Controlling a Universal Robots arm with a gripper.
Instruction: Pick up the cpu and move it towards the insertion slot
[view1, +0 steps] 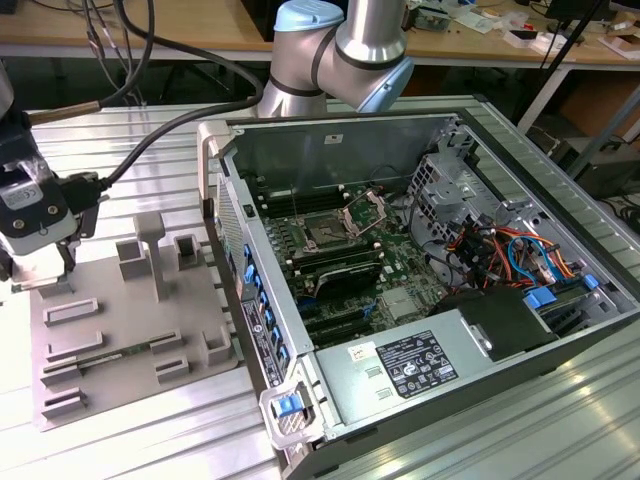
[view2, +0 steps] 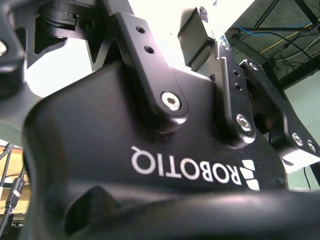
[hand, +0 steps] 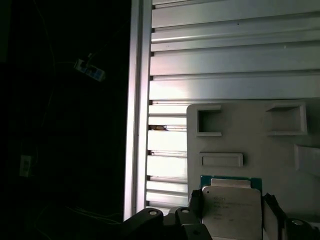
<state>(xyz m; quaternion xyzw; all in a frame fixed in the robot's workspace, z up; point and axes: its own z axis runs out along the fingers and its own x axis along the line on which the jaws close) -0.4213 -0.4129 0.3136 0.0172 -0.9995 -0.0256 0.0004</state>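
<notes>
gripper (hand: 233, 222) clamped on the cpu (hand: 231, 205) between its fingers, over grey tray (hand: 250, 140).

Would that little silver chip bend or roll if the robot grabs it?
Probably not. The cpu looks like a flat, metal-topped square, so it is likely stiff and won't roll. Its smooth top may be slippery, and its thin green edge looks easy to chip.
</notes>
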